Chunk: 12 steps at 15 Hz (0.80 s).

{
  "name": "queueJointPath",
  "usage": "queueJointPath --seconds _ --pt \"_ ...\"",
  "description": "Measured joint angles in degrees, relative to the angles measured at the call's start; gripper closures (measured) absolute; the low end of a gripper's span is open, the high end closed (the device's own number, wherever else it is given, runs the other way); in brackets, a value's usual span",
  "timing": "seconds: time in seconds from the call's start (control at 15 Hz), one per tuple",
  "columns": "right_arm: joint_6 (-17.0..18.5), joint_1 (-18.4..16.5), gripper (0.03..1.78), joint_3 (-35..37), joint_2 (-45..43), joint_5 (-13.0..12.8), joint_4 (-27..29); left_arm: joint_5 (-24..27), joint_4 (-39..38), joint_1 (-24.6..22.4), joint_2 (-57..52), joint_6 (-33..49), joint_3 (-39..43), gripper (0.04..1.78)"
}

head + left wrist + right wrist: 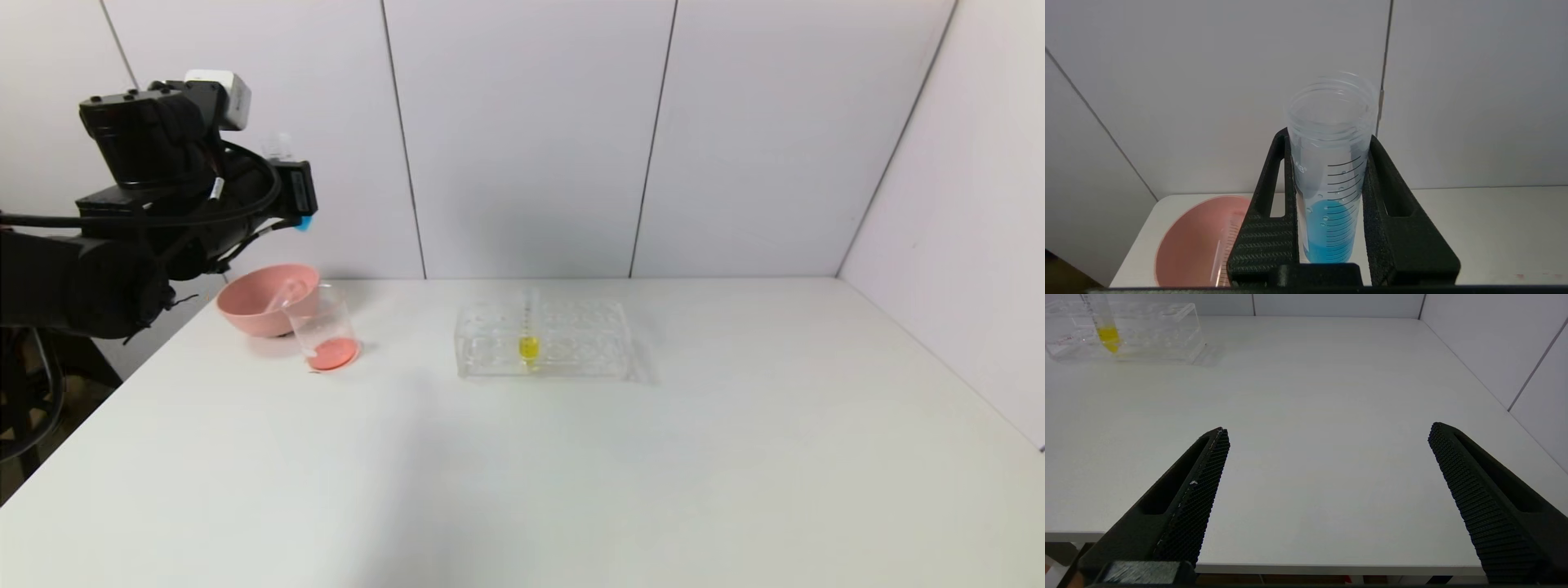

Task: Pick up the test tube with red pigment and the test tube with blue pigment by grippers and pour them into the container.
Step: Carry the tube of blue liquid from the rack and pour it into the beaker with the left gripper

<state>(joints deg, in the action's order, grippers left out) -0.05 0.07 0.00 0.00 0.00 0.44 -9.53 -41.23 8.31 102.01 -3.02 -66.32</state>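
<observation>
One yellow tube [528,343] in rack [571,359].

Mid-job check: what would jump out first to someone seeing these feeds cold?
The left gripper, raised above the pink bowl, clamps the upright blue-pigment tube. Beside the bowl, the beaker already holds red liquid. A yellow tube stands alone in the clear rack.

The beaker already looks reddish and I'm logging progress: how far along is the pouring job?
Red seems done: the beaker holds red-orange liquid, and an empty tube lies in the pink bowl. In hand: the left gripper holds the blue test tube upright, raised. Left: pouring the blue in. Right gripper idles open.
</observation>
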Motion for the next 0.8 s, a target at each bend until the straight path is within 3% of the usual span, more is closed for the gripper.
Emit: queueJointPath --seconds 0.47,0.8 --pt "0.0 0.0 0.04 0.0 0.0 0.0 0.0 7.3 -0.6 -9.9 1.2 0.3 0.8 1.36" --pt "0.0 0.0 0.04 0.0 0.0 0.0 0.0 8.6 -1.0 -13.4 3.8 0.1 -0.3 1.36"
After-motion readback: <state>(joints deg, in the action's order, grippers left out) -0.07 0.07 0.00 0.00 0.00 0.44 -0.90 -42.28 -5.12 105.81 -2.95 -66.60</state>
